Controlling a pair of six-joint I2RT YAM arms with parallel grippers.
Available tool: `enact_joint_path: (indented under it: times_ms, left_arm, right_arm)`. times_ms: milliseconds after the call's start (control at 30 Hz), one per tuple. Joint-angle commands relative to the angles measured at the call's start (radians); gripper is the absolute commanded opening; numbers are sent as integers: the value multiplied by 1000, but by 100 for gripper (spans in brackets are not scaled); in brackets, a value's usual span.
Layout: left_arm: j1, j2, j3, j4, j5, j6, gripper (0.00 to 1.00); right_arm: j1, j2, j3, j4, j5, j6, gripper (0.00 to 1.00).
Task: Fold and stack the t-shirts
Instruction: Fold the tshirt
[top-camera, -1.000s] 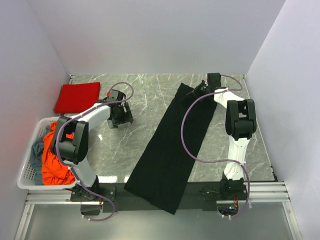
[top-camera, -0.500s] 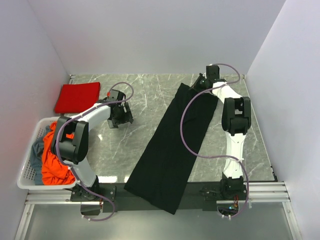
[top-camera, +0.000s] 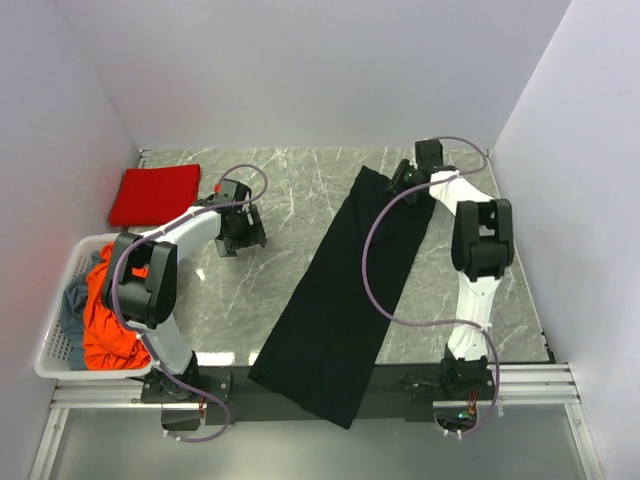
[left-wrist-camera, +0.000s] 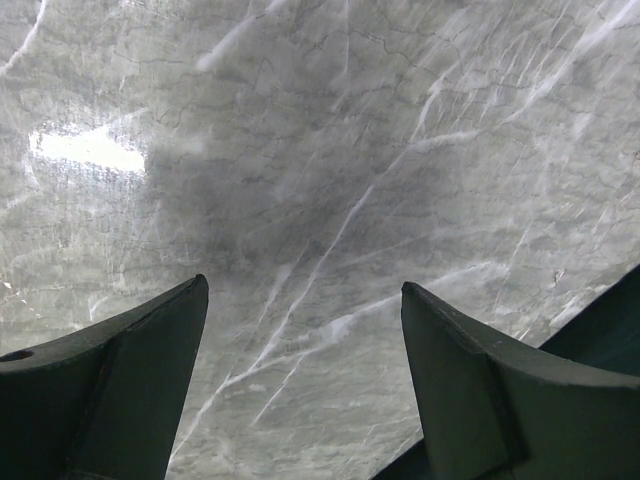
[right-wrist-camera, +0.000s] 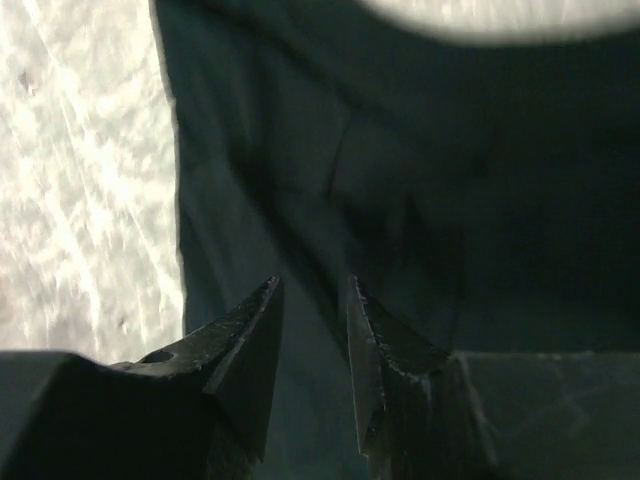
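A laid-out t-shirt (top-camera: 345, 290) runs diagonally across the middle of the table (top-camera: 290, 200), its near end overhanging the front edge. A folded t-shirt (top-camera: 155, 193) lies in the far left corner. Nearer, at the left edge, a basket (top-camera: 58, 345) holds heaped t-shirts (top-camera: 105, 320), apparently two.

The right gripper (top-camera: 398, 180) is hanging over the far end of the black t-shirt (top-camera: 345, 290); whether its fingers are touching the cloth cannot be told from above. From those fingers the shirt is stretching away as a long narrow strip, passing over the near edge of the table (top-camera: 290, 180). The left gripper (top-camera: 243, 238) is pointing down at bare marble, the black strip lying well to the right of its fingers. Off to their left, a folded red t-shirt (top-camera: 155, 193) is lying flat. Behind them, beside the arm's base, a white basket (top-camera: 58, 345) is holding a crumpled orange-red t-shirt (top-camera: 105, 325) and a grey-blue t-shirt (top-camera: 72, 300).
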Motion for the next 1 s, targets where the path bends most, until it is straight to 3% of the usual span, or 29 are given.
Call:
enact_joint_path:
  times_ms: [0, 233, 433, 633, 767, 967]
  left_arm:
    - [0, -14, 12, 18, 14, 14, 84]
    - [0, -35, 9, 22, 18, 16, 84]
    - [0, -46, 6, 19, 18, 16, 84]
    - [0, -57, 3, 19, 11, 16, 84]
    - [0, -63, -2, 16, 3, 14, 85]
    - [-78, -87, -14, -2, -45, 13, 86]
  right_arm:
    - [4, -177, -124, 53, 22, 30, 39]
    - [11, -335, -474, 312, -175, 173, 33]
    - [19, -317, -665, 452, -226, 237, 31]
    - [17, -278, -671, 390, -158, 185, 31]
    - [19, -353, -630, 331, -103, 133, 30]
    - [22, -429, -515, 159, 145, 53, 35]
